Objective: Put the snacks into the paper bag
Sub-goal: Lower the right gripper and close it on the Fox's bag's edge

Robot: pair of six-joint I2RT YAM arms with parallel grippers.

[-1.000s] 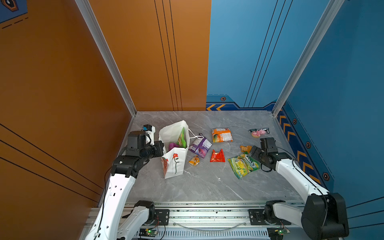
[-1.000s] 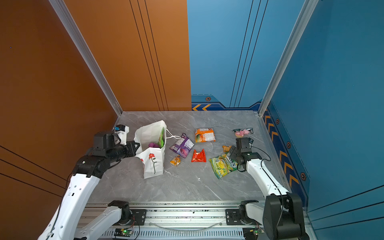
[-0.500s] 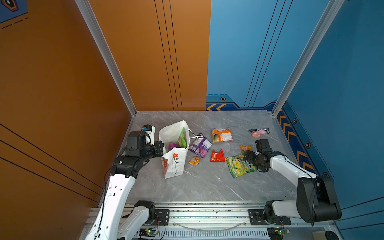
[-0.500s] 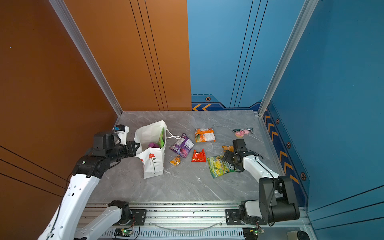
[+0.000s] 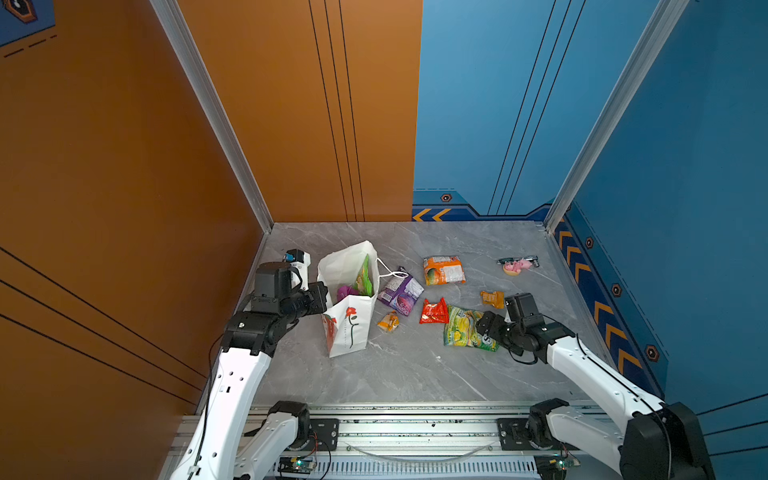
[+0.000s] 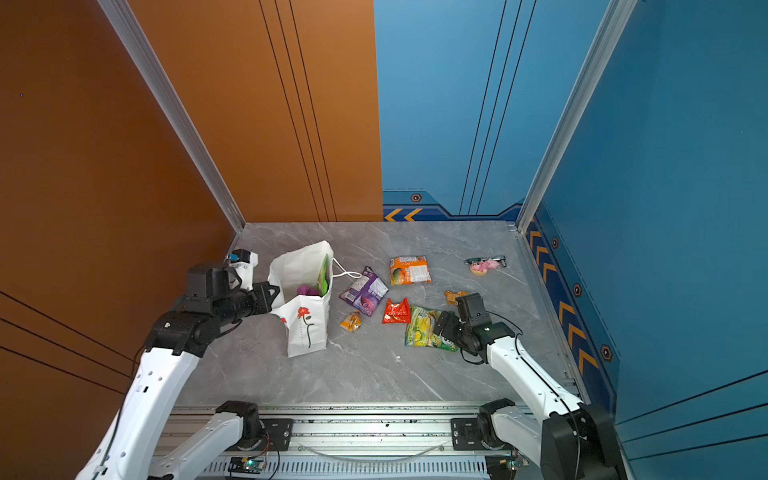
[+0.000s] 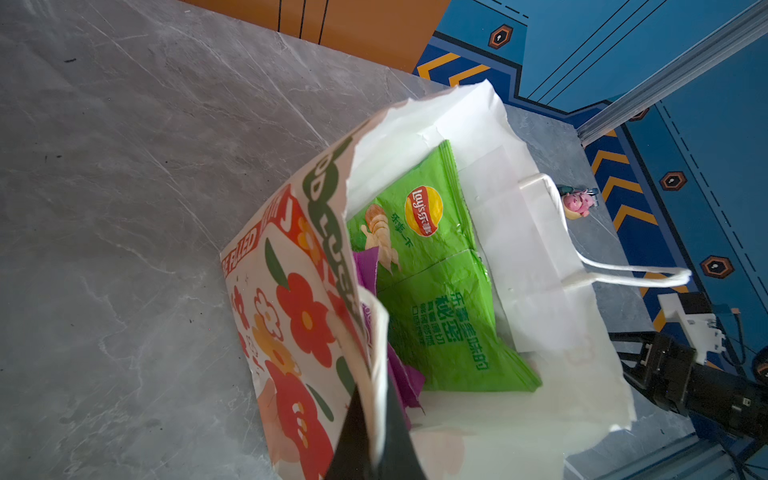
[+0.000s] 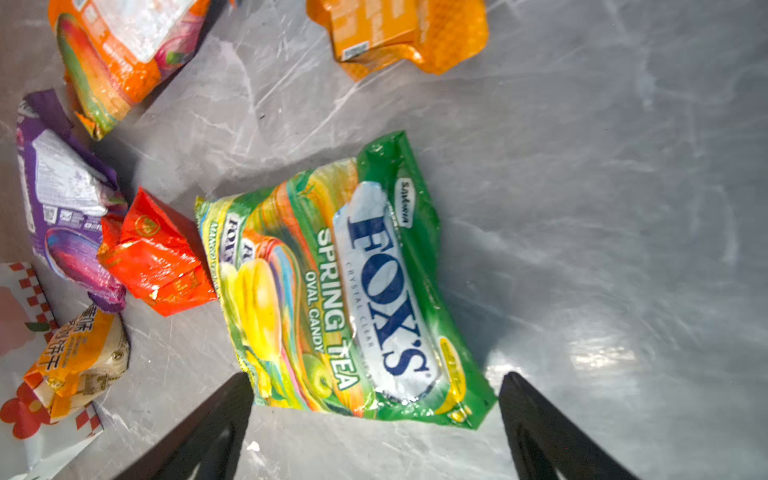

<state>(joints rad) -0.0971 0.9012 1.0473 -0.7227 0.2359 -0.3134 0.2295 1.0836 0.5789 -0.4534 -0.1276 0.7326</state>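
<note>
While the right gripper is poised low with its jaws wide apart at the near edge of the green-yellow packet, a good grasp means coming down squarely so that both fingers flank that edge. It should then pinch the crinkly film firmly without dragging the red packet that touches its left side. Farther left, the left gripper is clamped on the rim of the paper bag, holding the mouth open. The carry should clear that rim and release beside the large green packet inside.
</note>
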